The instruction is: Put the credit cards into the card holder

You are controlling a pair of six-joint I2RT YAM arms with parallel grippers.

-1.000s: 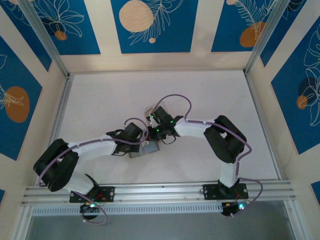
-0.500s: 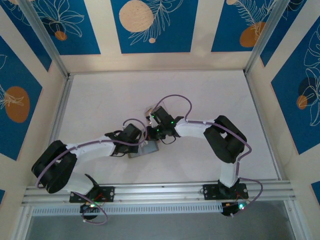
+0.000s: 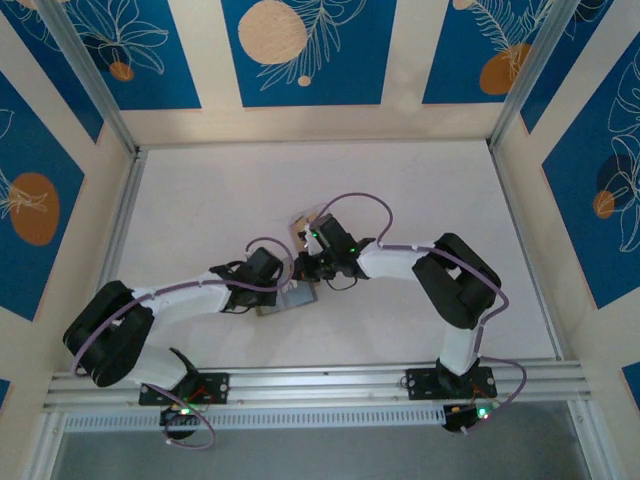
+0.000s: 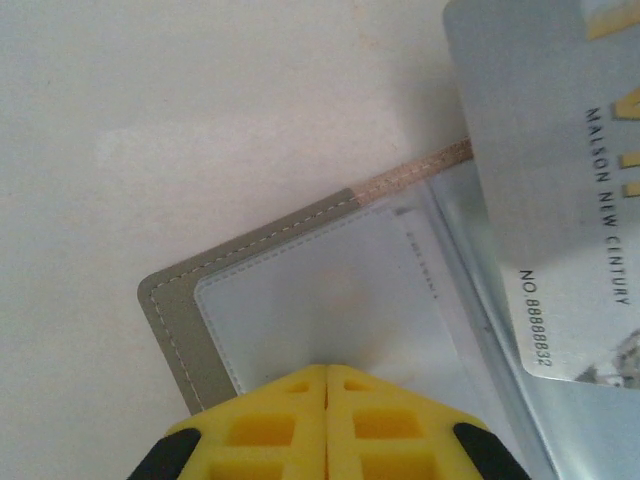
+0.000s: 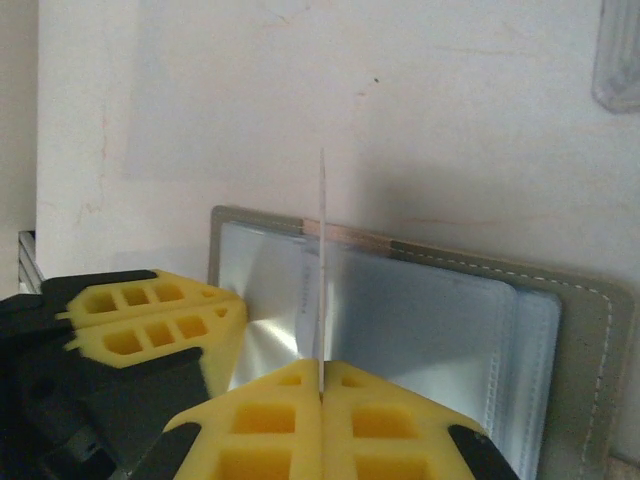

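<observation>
The card holder lies open on the table, with a grey stitched border and clear pockets inside; from above a corner of it shows between the two wrists. My left gripper is shut, its yellow tips resting on the holder's left pocket with nothing between them. My right gripper is shut on a silver credit card, held edge-on and upright over the holder's middle fold. In the left wrist view that card's printed face hangs over the holder's right half.
A clear plastic case lies beyond the holder near the middle of the table. A tan card lies on the table just past the right wrist. The left gripper's fingers sit close beside the right gripper. White tabletop lies open all around.
The right wrist has shifted slightly over the holder with the card still held. The left gripper has stayed on the holder.
</observation>
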